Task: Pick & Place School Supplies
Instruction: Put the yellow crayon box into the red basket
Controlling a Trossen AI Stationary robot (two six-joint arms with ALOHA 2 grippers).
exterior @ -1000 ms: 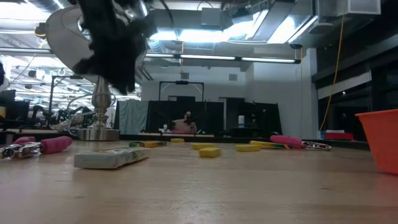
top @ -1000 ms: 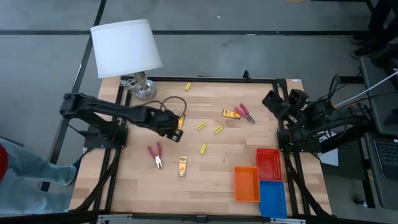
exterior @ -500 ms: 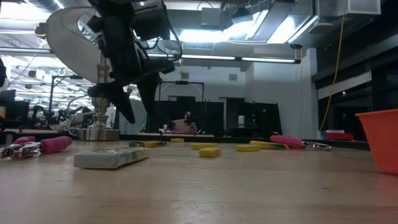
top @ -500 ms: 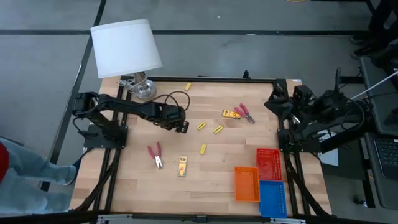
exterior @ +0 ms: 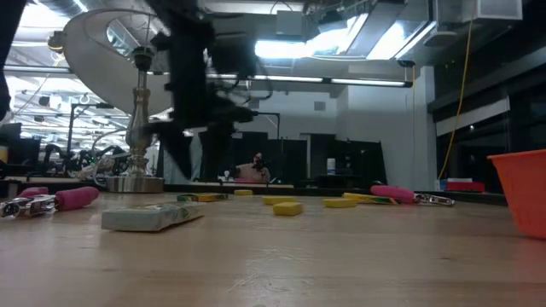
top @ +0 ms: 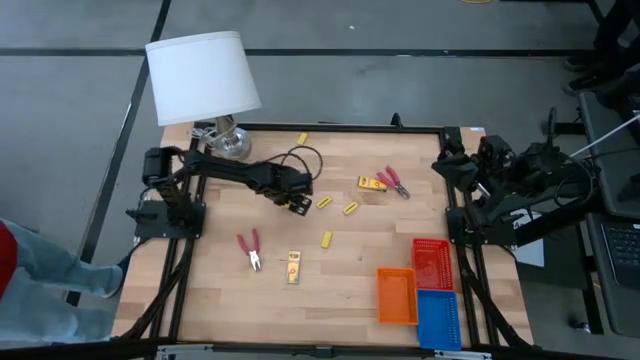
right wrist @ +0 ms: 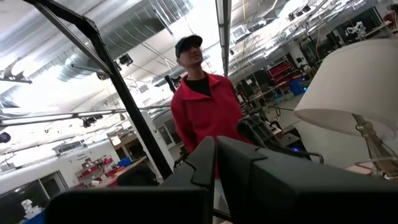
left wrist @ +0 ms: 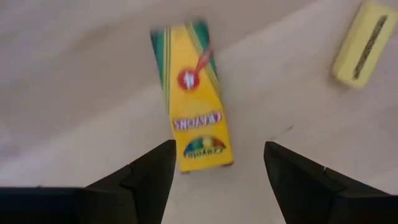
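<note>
Yellow crayon pack (left wrist: 194, 98) with green stripes and a red mark; plain yellow block (left wrist: 362, 41); red-handled tools (top: 250, 248); red (top: 433, 264), orange (top: 396, 296), blue (top: 438, 318) trays; white lampshade (top: 201, 75); pale wood tabletop (top: 350, 280).

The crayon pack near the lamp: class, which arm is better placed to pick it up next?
The left. Its open hand hovers directly over the crayon pack; the right hand waits at the table's right edge.

The left pincer (top: 297, 203) hovers over the desk (top: 220, 290) beside a yellow block (top: 324, 202); the right pincer (top: 447, 160) waits at the desk's edge.
</note>
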